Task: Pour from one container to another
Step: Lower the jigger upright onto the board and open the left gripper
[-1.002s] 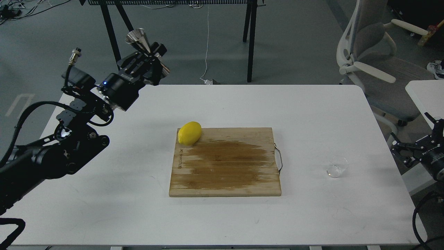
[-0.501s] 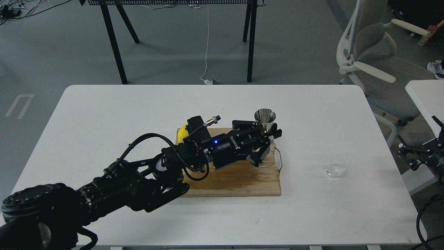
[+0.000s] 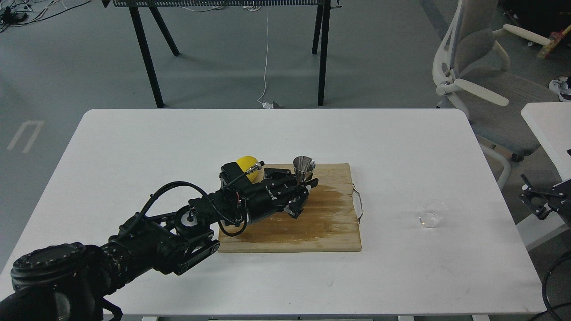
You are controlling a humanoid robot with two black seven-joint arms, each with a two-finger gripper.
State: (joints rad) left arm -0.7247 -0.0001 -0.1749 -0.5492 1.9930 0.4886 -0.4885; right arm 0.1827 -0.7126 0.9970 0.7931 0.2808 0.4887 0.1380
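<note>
The steel jigger (image 3: 304, 166) is upright over the back of the wooden cutting board (image 3: 312, 234), with my left gripper (image 3: 302, 183) shut on its narrow waist. Its lower cone is hidden by the fingers, so I cannot tell if it touches the board. The small clear glass cup (image 3: 432, 215) stands alone on the white table (image 3: 401, 142) to the right of the board, far from both grippers. My right gripper (image 3: 535, 200) hangs off the table's right edge, fingers spread and holding nothing.
A yellow lemon (image 3: 245, 163) lies at the board's back left corner, partly behind my left wrist. The board has a metal handle (image 3: 358, 203) on its right side and a dark wet stain. An office chair (image 3: 482, 84) stands beyond the table's right corner.
My left arm swung from high at the far left to over the board with the jigger, then drew left and lower. The right gripper pulled back to the right.
</note>
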